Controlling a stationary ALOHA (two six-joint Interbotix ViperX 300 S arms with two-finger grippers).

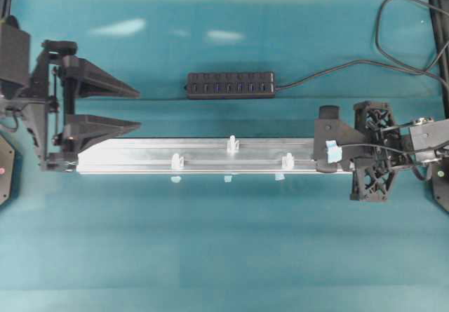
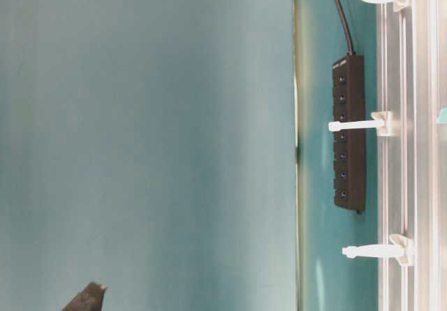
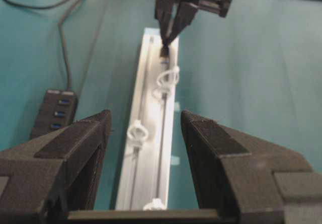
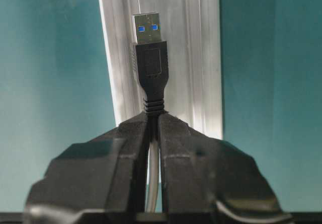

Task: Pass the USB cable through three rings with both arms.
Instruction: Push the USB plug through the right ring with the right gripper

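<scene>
Teal tabletop (image 1: pixel 224 256) all round, and starting at the left edge: left gripper (image 1: pixel 137 106) parked with jaws spread wide, nothing between them, fingers pointing along the table toward the right, lower finger just over the near end of the silver aluminium rail (image 1: pixel 140 159). From the left wrist view, same story: two black fingers (image 3: pixel 85 148) apart and framing the rail running away down the middle. Moving rightward along the rail: three rings standing up off it, first ring (image 1: pixel 177 161) on the front groove, second ring (image 1: pixel 233 144) on the back groove, third ring (image 1: pixel 287 161) on the front again, each with a small pale blue tape bit (image 1: pixel 175 179) on the table just in front. Behind the rail, well apart from it, black multi-port hub (image 1: pixel 231 85) with its cord trailing off to the right. Further right, right gripper (image 1: pixel 324 165) clenched tight on the USB cable (image 4: pixel 151 65) just behind the plug, metal tip with blue insert poking out forward over the rail's right end, just short of the third ring. None of the rings threaded yet.
</scene>
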